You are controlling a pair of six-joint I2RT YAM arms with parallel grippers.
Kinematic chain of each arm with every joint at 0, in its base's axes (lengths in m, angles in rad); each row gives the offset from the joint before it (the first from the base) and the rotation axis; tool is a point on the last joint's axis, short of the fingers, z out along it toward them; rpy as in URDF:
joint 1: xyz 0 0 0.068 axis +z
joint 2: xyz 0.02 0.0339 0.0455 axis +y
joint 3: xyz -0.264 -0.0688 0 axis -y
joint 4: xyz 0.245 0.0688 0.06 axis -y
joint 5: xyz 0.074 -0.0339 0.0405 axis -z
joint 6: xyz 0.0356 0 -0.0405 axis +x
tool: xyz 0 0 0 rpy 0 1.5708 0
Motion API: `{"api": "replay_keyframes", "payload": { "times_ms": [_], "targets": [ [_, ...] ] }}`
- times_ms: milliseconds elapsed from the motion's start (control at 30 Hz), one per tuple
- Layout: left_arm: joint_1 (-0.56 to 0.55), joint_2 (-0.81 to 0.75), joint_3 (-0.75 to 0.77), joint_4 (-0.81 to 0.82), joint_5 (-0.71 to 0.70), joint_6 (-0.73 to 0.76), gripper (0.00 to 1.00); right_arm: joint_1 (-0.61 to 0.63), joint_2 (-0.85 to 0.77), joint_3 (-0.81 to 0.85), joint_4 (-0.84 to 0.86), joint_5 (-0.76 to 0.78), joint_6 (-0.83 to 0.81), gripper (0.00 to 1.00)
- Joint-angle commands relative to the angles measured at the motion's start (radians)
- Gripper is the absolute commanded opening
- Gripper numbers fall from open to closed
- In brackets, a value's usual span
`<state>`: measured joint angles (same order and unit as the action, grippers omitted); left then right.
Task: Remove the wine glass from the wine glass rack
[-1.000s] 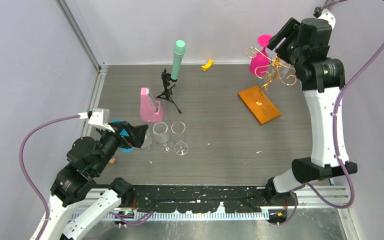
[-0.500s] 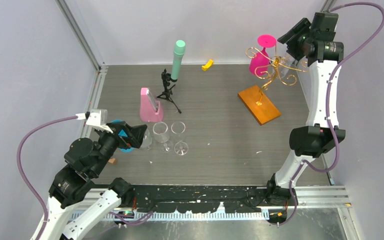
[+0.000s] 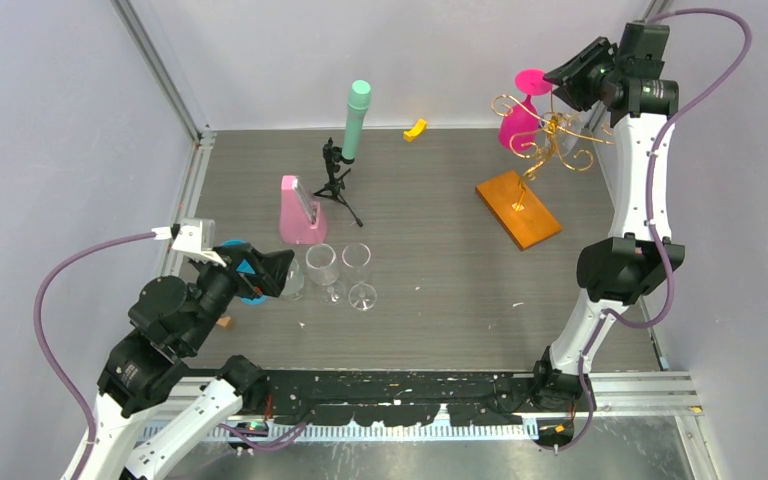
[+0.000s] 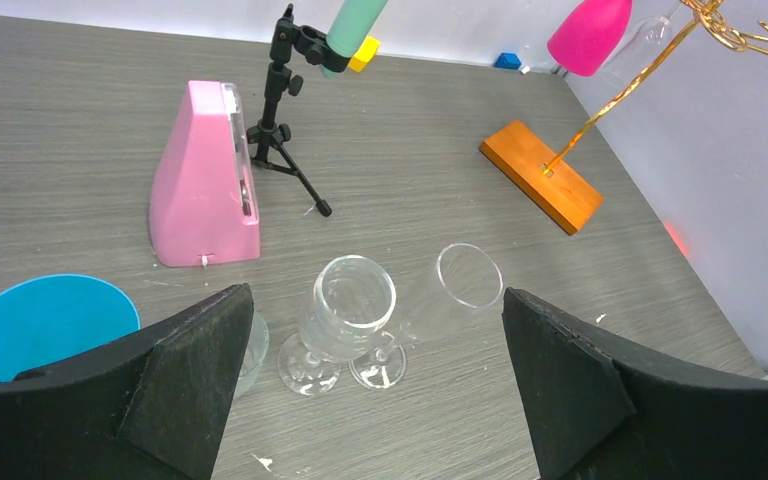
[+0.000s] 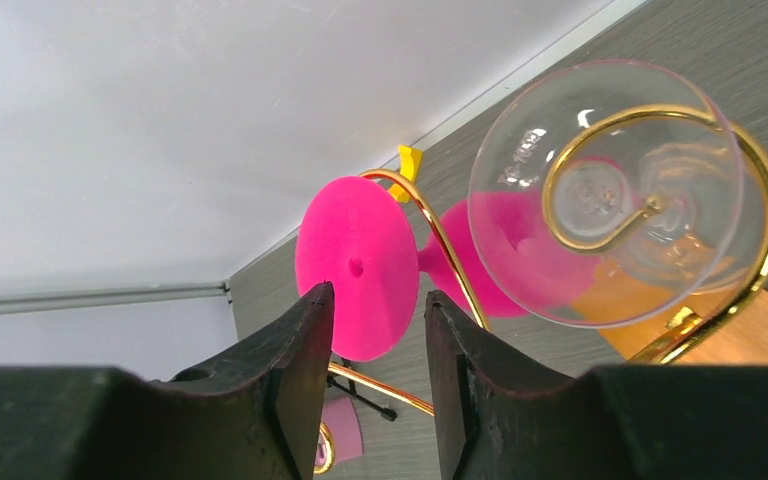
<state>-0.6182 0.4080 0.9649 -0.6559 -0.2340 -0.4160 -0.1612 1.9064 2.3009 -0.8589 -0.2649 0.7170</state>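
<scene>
- Table (image 3: 440,260): grey wood-grain top.
- Right arm (image 3: 640,200): raised toward 1 o'clock. Right gripper (image 5: 378,300) has its fingers parted by a narrow gap, grips nothing, and sits just before the pink foot.
- Left arm (image 3: 160,320): at 8 o'clock. Left gripper (image 4: 375,292) is spread wide and empty, near the clear stemmed glasses (image 3: 360,275) standing on the table.
- Wine glass rack (image 3: 520,205): at 2 o'clock, gold scrolls on an orange base.
- Pink wine glass (image 3: 516,125): hangs inverted at the rack's 10 o'clock side.
- Clear wine glass (image 5: 605,230): hangs in a neighbouring scroll.
- Pink wedge (image 3: 300,212): centre-left.
- Black tripod (image 3: 336,185): at 11 o'clock, bearing a mint cylinder (image 3: 352,120).
- Yellow piece (image 3: 415,129): at 12 o'clock.
</scene>
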Motion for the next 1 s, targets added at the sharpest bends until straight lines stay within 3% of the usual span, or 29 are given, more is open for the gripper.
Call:
{"api": "replay_keyframes", "payload": {
  "times_ms": [0,200,700,967],
  "targets": [
    [-0.002,-0.007,0.016,0.009,0.006,-0.007,0.98,-0.004,-0.014,-0.015,0.086,-0.065,0.032,0.43],
    [-0.003,-0.016,0.032,-0.008,0.021,-0.007,0.98,-0.005,-0.008,-0.052,0.132,-0.103,0.071,0.37],
    [-0.003,-0.017,0.032,-0.013,0.032,-0.009,0.98,-0.005,-0.017,-0.123,0.187,-0.069,0.134,0.35],
    [-0.003,-0.015,0.028,-0.005,0.024,-0.007,0.98,-0.005,-0.071,-0.198,0.279,-0.009,0.164,0.16]
  ]
}}
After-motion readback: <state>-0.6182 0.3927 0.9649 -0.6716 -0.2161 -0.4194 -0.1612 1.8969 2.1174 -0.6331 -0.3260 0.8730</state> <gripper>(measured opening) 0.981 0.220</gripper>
